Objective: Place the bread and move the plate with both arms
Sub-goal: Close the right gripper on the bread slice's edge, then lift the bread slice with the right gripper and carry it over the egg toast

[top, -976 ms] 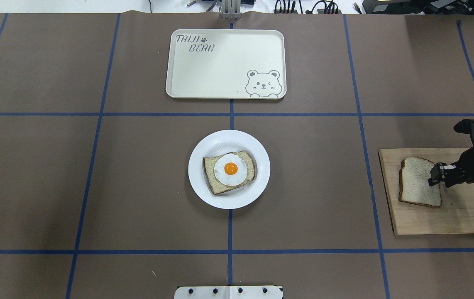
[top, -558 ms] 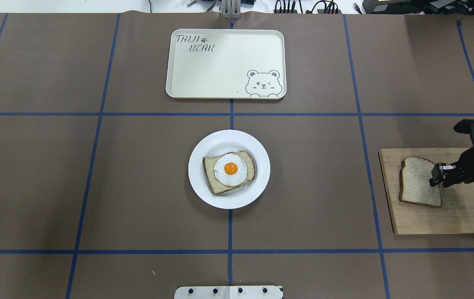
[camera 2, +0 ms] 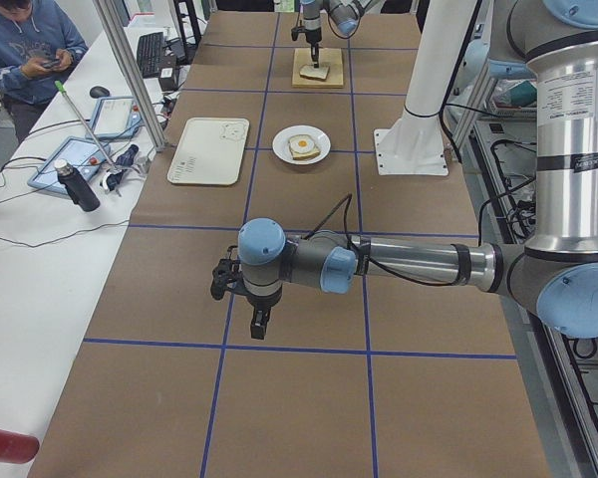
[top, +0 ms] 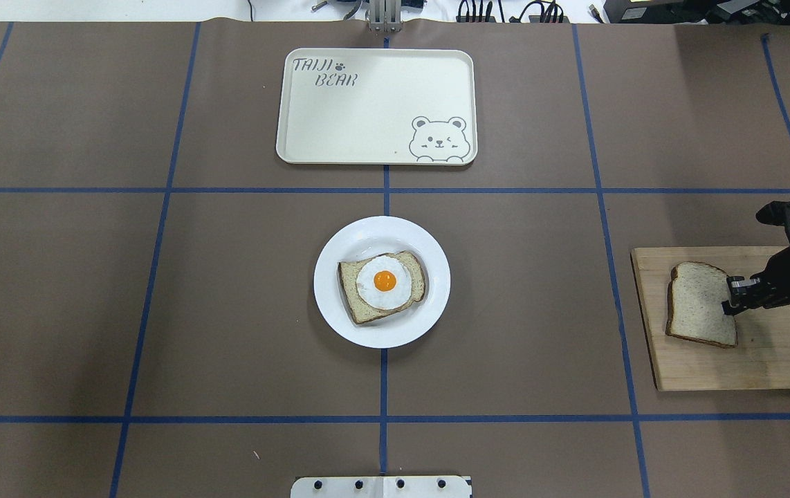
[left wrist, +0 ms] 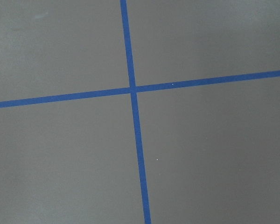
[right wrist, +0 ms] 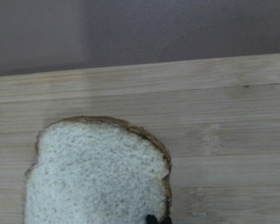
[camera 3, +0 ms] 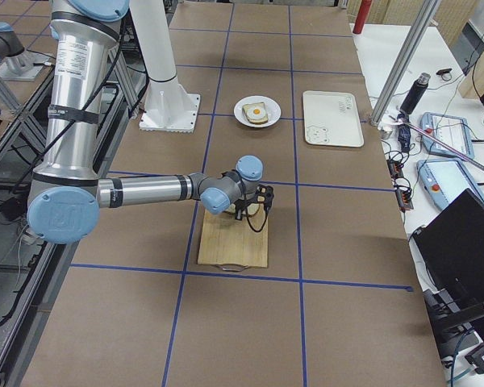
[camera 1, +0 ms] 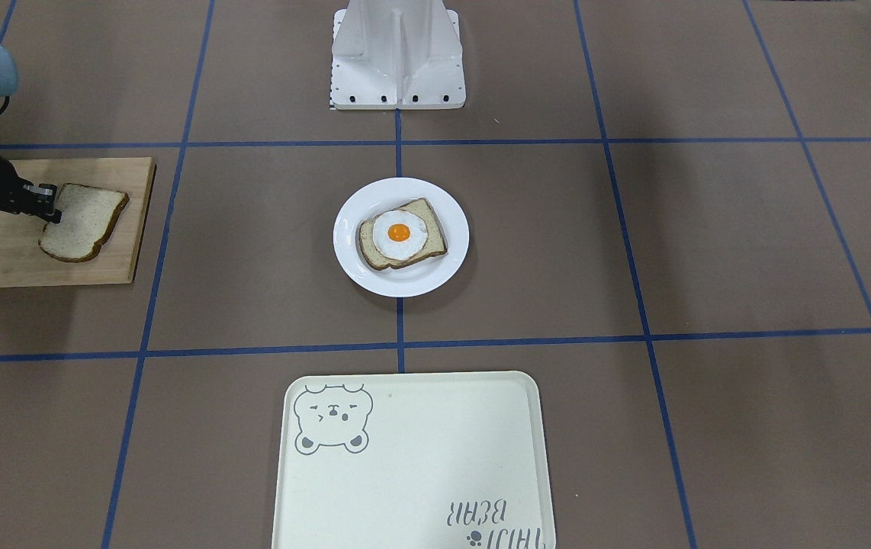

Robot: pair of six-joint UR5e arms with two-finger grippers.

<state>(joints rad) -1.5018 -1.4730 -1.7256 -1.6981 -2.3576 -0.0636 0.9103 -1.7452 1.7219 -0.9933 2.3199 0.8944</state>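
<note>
On the wooden board [top: 768,360] at the right end of the table [top: 160,311] I see the bread [top: 698,304] lying flat, its rounded end toward the far side. My right gripper [top: 730,304] sits at the slice's right edge. In the right wrist view only one black fingertip [right wrist: 151,218] shows, right against the crust, but the claw is nearly shut, closing on the slice's edge.

At the table's middle the plate [top: 340,242] carries another slice topped with a fried egg [top: 382,282], well apart from the board. Beyond it, on the far side, lies the cream bear-print tray [top: 367,117].

My left gripper [camera 2: 259,321] shows only in the side view, pointing down over bare table at the left end, far from the plate. Its wrist camera shows just crossing blue tape lines [left wrist: 133,88], and I cannot tell how its claw stands.
</note>
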